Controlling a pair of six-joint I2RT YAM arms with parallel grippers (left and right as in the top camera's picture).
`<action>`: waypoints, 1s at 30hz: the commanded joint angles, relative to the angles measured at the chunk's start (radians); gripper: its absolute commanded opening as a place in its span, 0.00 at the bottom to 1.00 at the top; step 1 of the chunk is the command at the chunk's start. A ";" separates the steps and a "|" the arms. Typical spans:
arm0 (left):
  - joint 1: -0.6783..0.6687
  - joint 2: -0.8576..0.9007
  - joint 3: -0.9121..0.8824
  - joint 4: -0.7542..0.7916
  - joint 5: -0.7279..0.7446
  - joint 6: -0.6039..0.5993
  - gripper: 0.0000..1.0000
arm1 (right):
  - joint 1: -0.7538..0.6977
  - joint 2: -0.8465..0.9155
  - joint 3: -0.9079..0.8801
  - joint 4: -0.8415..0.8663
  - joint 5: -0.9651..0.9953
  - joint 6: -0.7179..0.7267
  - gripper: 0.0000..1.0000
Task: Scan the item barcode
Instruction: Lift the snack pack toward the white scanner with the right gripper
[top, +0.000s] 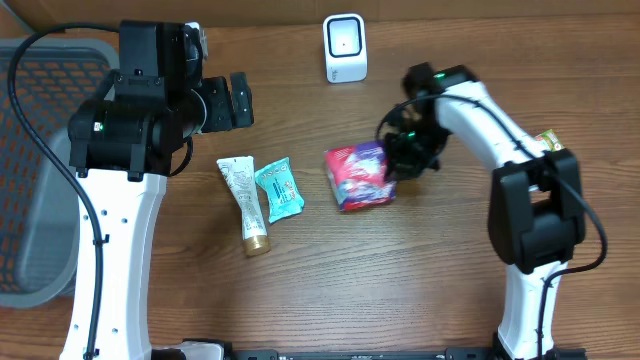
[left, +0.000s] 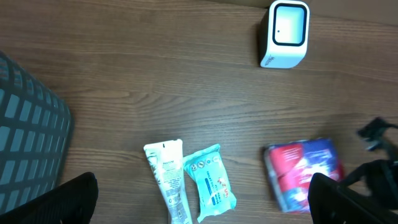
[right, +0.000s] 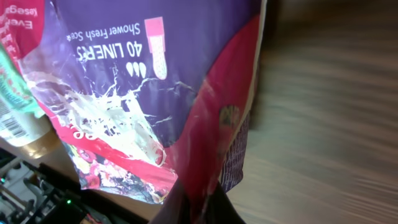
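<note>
The liner pack (top: 360, 175) is held above the tabletop (top: 400, 290) just right of centre, with the scanner (top: 345, 47) standing at its 12 o'clock, well apart. The right end effector (top: 402, 160) sits at the pack's 2 o'clock edge, jaws drawn together on what looks like a fold of the wrapper. That is a thin pinch, not a hold round the body. The left end effector (top: 240, 100) hangs at the pack's 10 o'clock, jaws wide apart and empty.

With so slight a grip on soft film, the lift wants to be slow and level, or the pack may sag or slip. No barcode on the pack shows in any view, so it is probably on a hidden face. That face needs turning toward the scanner's window and holding flat. The tube (top: 245, 205) and wipes pack (top: 278, 188) at 9 o'clock lie off the likely path.
</note>
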 joint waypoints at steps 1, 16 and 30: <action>-0.001 0.006 0.014 0.001 0.007 0.013 1.00 | -0.073 0.003 0.038 -0.003 0.062 -0.055 0.19; -0.001 0.006 0.014 0.001 0.007 0.013 0.99 | 0.093 0.002 0.220 0.135 0.179 0.240 0.27; -0.001 0.006 0.014 0.001 0.007 0.013 1.00 | 0.301 0.005 -0.010 0.517 0.597 0.706 0.21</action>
